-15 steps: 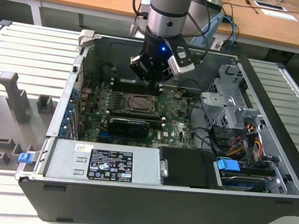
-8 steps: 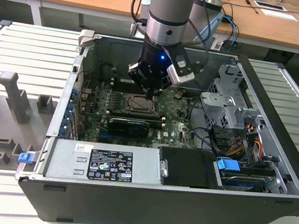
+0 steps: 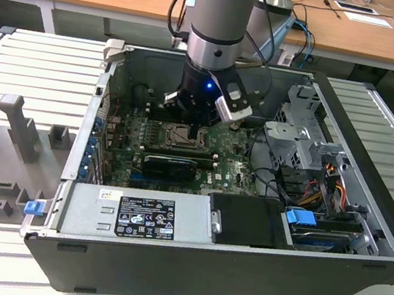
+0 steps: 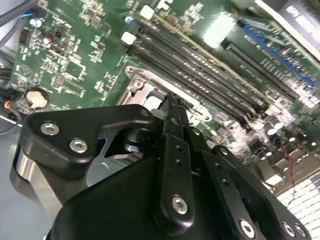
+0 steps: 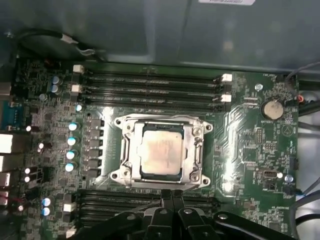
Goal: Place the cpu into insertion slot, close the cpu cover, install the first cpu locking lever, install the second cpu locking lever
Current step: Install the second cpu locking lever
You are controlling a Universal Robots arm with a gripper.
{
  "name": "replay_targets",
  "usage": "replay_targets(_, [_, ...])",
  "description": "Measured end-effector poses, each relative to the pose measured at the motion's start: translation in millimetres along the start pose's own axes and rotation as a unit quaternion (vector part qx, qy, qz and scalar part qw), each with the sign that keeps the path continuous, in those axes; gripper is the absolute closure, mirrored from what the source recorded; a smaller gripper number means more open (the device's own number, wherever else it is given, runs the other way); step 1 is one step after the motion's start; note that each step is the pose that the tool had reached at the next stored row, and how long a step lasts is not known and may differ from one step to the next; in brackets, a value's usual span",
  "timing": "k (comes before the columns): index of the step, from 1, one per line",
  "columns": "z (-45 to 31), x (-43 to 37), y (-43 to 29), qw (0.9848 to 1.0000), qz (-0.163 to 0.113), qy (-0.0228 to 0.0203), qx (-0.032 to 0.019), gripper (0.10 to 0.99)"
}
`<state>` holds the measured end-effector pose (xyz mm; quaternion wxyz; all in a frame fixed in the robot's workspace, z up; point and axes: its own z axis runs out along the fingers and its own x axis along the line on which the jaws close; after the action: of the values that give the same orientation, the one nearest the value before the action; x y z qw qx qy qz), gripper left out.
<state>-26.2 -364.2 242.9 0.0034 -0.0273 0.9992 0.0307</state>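
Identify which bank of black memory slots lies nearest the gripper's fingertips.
The memory slot bank directly beside the gripper in the first wrist view; the other bank lies beyond the cpu, near the case wall.

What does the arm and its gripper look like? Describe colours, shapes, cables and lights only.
The arm is a thick grey cylinder with a pale blue band and a silver ring, with black cables looping beside it. Below sits a black wrist block with a small blue light. The gripper has black, narrow fingers on linkage bars with silver screw heads.

Exterior view overlooks the open case [image 3: 223, 270]; both wrist views, seemingly close, share the motherboard [image 5: 250, 150].
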Motion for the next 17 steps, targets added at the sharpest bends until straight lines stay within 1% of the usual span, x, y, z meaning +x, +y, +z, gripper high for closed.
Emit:
replay_targets(2, [0.4, 2.0, -3.2, 1.0000, 0.000, 0.0001, -0.0002, 0.984])
replay_targets(3, [0.8, 5.8, -4.8, 1.0000, 0.000, 0.0001, -0.0010, 0.984])
replay_targets(5, [1.9, 21.5, -6.2, 1.0000, 0.000, -0.0001, -0.0040, 0.984])
replay_targets(6, [3.1, 26.2, -6.2, 1.0000, 0.000, -0.0001, -0.0048, 0.984])
replay_targets(8, [6.5, 30.7, -6.3, 1.0000, 0.000, -0.0002, -0.0052, 0.984])
replay_targets(10, [10.3, 33.2, -6.4, 1.0000, 0.000, -0.0002, -0.0063, 0.984])
replay_targets(12, [18.0, 36.8, -6.7, 1.0000, 0.000, -0.0004, -0.0089, 0.984])
replay_targets(14, [25.6, 37.8, -7.1, 1.0000, 0.000, -0.0004, -0.0092, 0.984])
replay_targets(15, [27.0, 38.8, -7.3, 0.9999, -0.001, -0.0003, -0.0108, 0.984])
replay_targets(16, [27.5, 40.1, -10.1, 0.9997, -0.001, -0.0012, -0.0238, 0.984])
replay_targets(17, [27.7, 41.3, -14.4, 0.9992, -0.001, -0.0020, -0.0403, 0.984])
